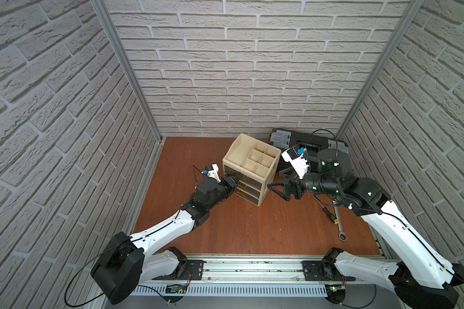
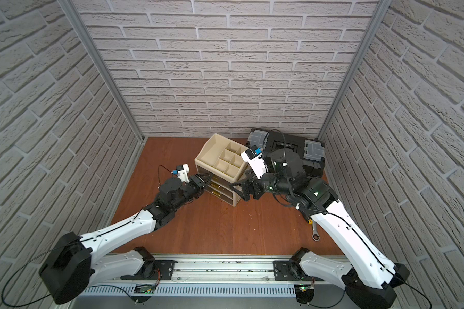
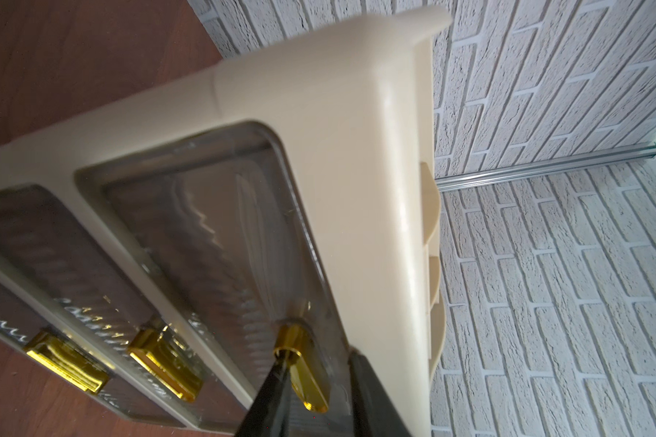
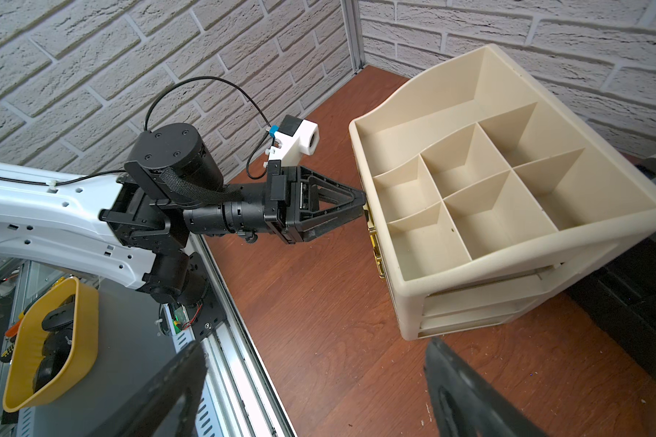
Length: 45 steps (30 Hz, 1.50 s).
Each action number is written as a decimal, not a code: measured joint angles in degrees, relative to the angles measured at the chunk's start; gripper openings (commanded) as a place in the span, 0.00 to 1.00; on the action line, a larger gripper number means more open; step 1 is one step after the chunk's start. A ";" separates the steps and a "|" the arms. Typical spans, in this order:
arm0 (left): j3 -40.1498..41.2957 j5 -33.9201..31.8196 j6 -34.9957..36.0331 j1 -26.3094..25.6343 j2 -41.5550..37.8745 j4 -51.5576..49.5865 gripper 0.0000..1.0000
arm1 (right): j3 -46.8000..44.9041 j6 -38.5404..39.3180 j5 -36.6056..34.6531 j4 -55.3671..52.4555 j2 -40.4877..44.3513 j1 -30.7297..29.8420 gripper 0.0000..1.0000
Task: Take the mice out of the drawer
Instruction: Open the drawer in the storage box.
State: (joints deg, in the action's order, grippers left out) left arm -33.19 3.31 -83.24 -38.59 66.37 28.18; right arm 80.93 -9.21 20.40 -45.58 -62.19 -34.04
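Observation:
A beige drawer organizer (image 1: 235,157) (image 2: 206,156) (image 4: 451,302) stands at the back of the wooden table, all three smoky drawers shut. The mice in the drawer are hidden behind the fronts. My left gripper (image 1: 237,178) (image 2: 210,178) (image 3: 317,357) (image 4: 364,202) has its jaws narrowed around the top drawer's (image 3: 205,227) gold handle (image 3: 311,378). One finger touches the handle; a small gap shows at the other. My right gripper (image 1: 277,192) (image 2: 237,192) (image 4: 313,346) hovers open and empty beside the organizer's right front corner. Dark grey mice (image 4: 57,321) lie in a yellow tub (image 4: 86,340) off the table.
A black toolbox (image 1: 306,141) (image 2: 284,141) sits behind the organizer in the back right corner. A steel wrench (image 1: 339,224) (image 2: 315,231) and a screwdriver (image 1: 330,214) lie under the right arm. Brick walls close three sides.

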 measured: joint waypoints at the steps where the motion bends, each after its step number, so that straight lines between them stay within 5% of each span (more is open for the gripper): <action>1: 0.00 -0.04 0.02 -0.09 -0.11 -0.55 0.32 | 0.00 -0.04 0.00 0.00 0.00 0.00 0.91; 9: 0.00 -0.76 0.28 -0.11 -2.05 -6.45 0.32 | -0.04 -0.48 -0.02 0.33 0.00 -0.04 0.91; 20: 0.50 -0.70 0.24 -0.13 -0.81 -2.32 0.33 | -0.94 -0.85 0.02 1.16 0.00 -0.13 0.91; 45: 1.16 -0.04 -2.71 -0.11 5.01 8.02 0.08 | -2.56 -1.99 -2.80 2.51 -0.44 -0.87 0.88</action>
State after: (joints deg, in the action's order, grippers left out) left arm -32.03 3.27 -85.95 -38.70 71.37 36.21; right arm 78.37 -11.20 17.61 -43.07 -62.63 -34.92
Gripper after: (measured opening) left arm 0.152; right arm 0.888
